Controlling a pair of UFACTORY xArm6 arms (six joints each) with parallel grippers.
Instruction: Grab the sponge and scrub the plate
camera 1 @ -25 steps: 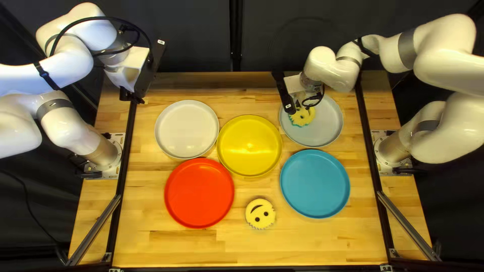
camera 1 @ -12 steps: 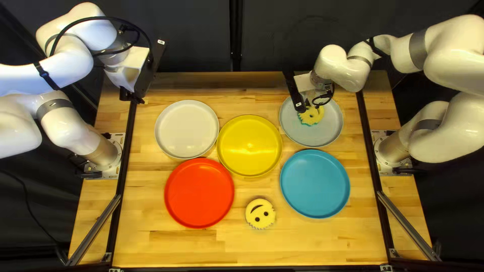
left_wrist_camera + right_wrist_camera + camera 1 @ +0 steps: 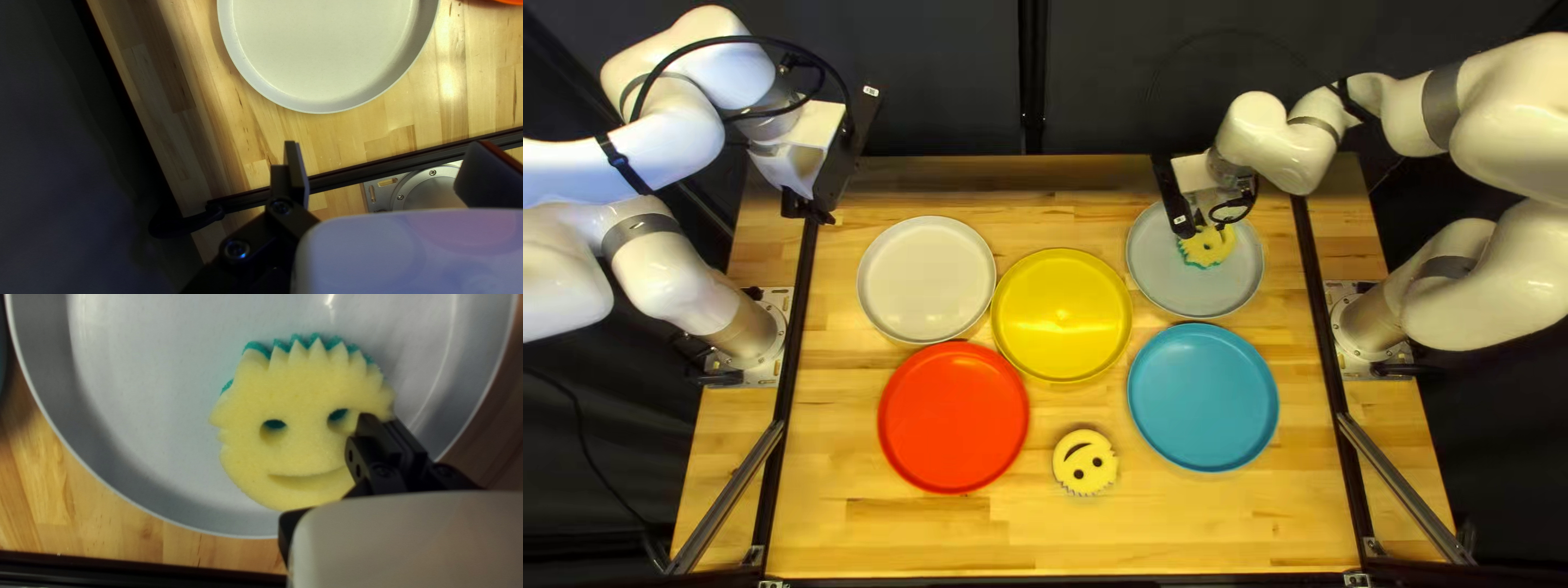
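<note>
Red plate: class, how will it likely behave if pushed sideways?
The red plate would probably slide rather than tip, since it lies wide and low on the table. Its smooth-looking surface may prove slippery, and its even, raised rim suggests stiffness, not floppiness.

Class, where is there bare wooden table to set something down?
Bare: the strip between the table's near edge and the round red plate, toothed yellow sponge and round blue plate; and beyond the round yellow plate, between the round white plate and round grey plate. Crowded: the red, yellow and white cluster, and the grey plate, where my right gripper holds another sponge.
</note>
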